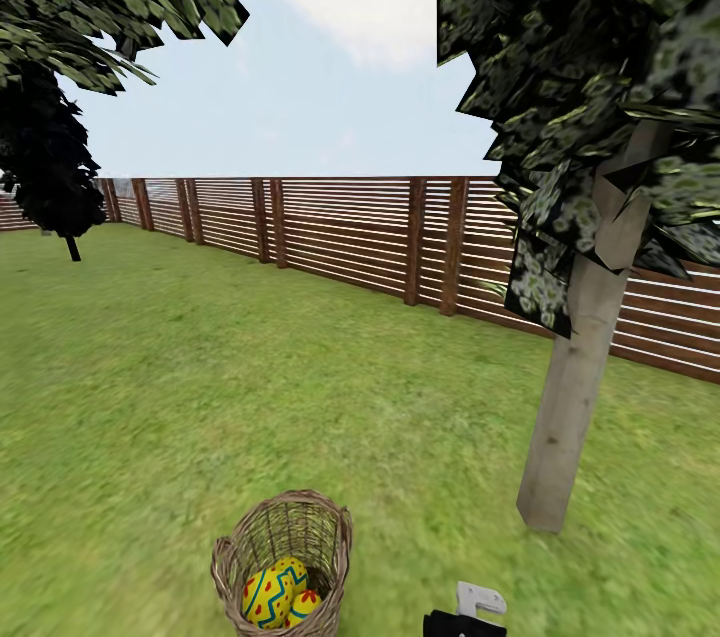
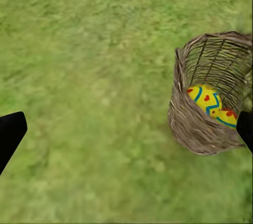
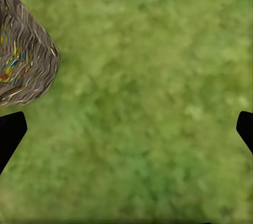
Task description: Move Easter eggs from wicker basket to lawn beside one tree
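Left claw: black gripper (image 2: 126,129), fingertips wide apart at the two edges of the left wrist view, released, holding nothing, touching nothing, over grass with the basket just beside one fingertip (image 2: 245,129).
Right claw: black gripper (image 3: 126,129), fingertips likewise spread to the frame edges in the right wrist view, released and empty, above bare grass; basket wall near one fingertip (image 3: 10,132).
Eggs: bright yellow Easter eggs with red flowers and dots and blue zigzag bands (image 1: 274,593), lying inside the basket, touching each other; two clearly visible in the head view and in the left wrist view (image 2: 206,99); third not made out.
Basket: round brown open-weave wicker basket with thick braided rim (image 1: 284,557), upright on the grass, tapering downward; seen from above in the left wrist view (image 2: 196,124); outer weave with egg colours glinting through in the right wrist view (image 3: 23,60).
Tree: straight pale grey-tan trunk (image 1: 574,387) under blocky dark green whitish-speckled foliage, rooted near the basket, apart from it.
Surface: broad flat lawn of short green grass (image 1: 200,367).
Surroundings: brown fence of horizontal wooden slats (image 1: 340,232) along the far side; narrow black cypress-like tree (image 1: 50,167) well apart; pale cloudy sky (image 1: 330,47).
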Controlling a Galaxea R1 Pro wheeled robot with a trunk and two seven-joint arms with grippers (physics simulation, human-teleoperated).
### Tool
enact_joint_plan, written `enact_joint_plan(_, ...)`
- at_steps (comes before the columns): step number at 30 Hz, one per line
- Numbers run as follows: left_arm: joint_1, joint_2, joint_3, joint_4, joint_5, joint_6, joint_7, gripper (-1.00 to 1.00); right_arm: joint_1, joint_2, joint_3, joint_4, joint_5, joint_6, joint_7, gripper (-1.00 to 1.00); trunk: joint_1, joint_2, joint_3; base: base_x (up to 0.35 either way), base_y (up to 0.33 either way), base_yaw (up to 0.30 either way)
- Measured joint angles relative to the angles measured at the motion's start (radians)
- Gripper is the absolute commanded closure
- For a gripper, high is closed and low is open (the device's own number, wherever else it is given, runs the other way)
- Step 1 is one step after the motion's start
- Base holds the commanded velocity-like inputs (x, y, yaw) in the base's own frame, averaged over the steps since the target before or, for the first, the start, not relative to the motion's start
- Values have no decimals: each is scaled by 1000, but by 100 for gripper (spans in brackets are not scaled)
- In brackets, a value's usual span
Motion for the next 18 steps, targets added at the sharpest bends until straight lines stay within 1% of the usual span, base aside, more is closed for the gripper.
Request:
enact_joint_plan(1, -19, 0, -11, 0, -3, 19, 2, -100, 0, 0, 0, 0, 0, 0, 0, -100, 0, 0, 0, 0, 0, 0)
enact_joint_plan(2, -59, 1, -35, -1, -12, 58, 10, -100, 0, 0, 0, 0, 0, 0, 0, -100, 0, 0, 0, 0, 0, 0)
enact_joint_plan(5, -127, 1, -75, 0, -41, 107, 40, -100, 0, 0, 0, 0, 0, 0, 0, -100, 0, 0, 0, 0, 0, 0)
enact_joint_plan(6, -166, 1, -106, 0, -60, 131, 67, -100, 0, 0, 0, 0, 0, 0, 0, -100, 0, 0, 0, 0, 0, 0)
enact_joint_plan(7, -185, 1, -126, 0, -71, 143, 82, -100, 0, 0, 0, 0, 0, 0, 0, -100, 0, 0, 0, 0, 0, 0)
enact_joint_plan(8, -215, 0, -170, 0, -83, 166, 112, -100, 0, 0, 0, 0, 0, 0, 0, -100, 0, 0, 0, 0, 0, 0)
enact_joint_plan(9, -230, 1, -195, 0, -89, 178, 127, -100, 0, 0, 0, 0, 0, 0, 0, -100, 0, 0, 0, 0, 0, 0)
enact_joint_plan(11, -255, 1, -236, 1, -96, 202, 153, -100, 0, 0, 0, 0, 0, 0, 0, -100, 0, 0, 0, 0, 0, 0)
enact_joint_plan(12, -279, 1, -271, 1, -99, 223, 171, -100, 0, 0, 0, 0, 0, 0, 0, -100, 0, 0, 0, 0, 0, 0)
enact_joint_plan(15, -313, 0, -326, 4, -107, 251, 191, -100, 0, 0, 0, 0, 0, 0, 0, -100, 0, 0, 0, 0, 0, 0)
enact_joint_plan(16, -334, -1, -364, 15, -108, 267, 201, -100, 0, 0, 0, 0, 0, 0, 0, -100, 0, 0, 0, 0, 0, 0)
enact_joint_plan(18, -356, -1, -404, 30, -112, 282, 214, -100, 0, 0, 0, 0, 0, 0, 0, -100, 0, 0, 0, 0, 0, 0)
